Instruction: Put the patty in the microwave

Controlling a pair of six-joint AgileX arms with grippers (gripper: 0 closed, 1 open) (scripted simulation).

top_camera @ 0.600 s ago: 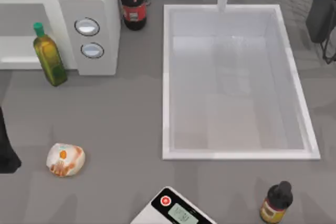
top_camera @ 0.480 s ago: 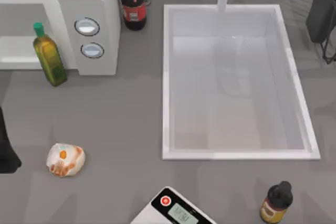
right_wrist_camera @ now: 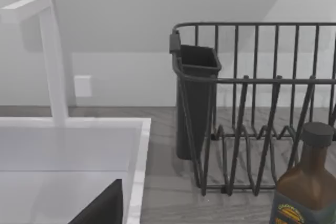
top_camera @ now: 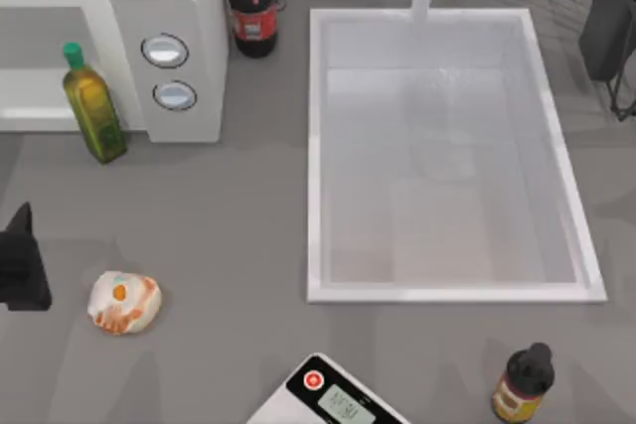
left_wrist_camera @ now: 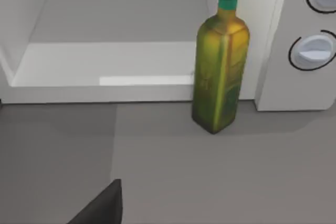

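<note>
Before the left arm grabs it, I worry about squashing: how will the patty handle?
The patty looks like a wrapped, lumpy mound, so it probably gives a little under the fingers. Its roundish shape may let it shift or roll if nudged sideways. The wrapper looks smooth, so perhaps slippery. The left gripper is beside it, apart.

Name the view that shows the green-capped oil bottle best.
The left wrist view: the oil bottle stands upright and close, seen whole from cap to base before the microwave opening. The top view gives it smaller, from above. The right wrist view looks toward the sink and dish rack instead.
</note>
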